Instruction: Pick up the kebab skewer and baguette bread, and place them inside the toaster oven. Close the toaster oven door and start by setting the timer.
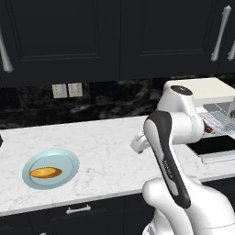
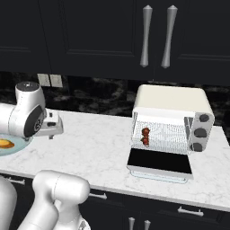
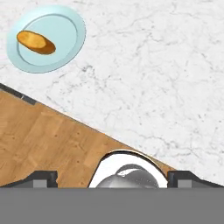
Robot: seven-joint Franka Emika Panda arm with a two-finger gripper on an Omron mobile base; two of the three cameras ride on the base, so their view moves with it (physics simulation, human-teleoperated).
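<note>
One baguette [image 1: 45, 172] lies on the plate [image 1: 67, 160]; skewer [image 2: 145, 136] inside the open oven [image 2: 172, 123]. Gripper [image 3: 112, 178] empty, fingers spread wide, right of the plate.

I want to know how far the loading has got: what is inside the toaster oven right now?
On the wire rack inside the toaster oven lies the kebab skewer, near the left side. The toaster oven door hangs open. The baguette bread is on its plate. The oven's far interior is hard to make out.
</note>
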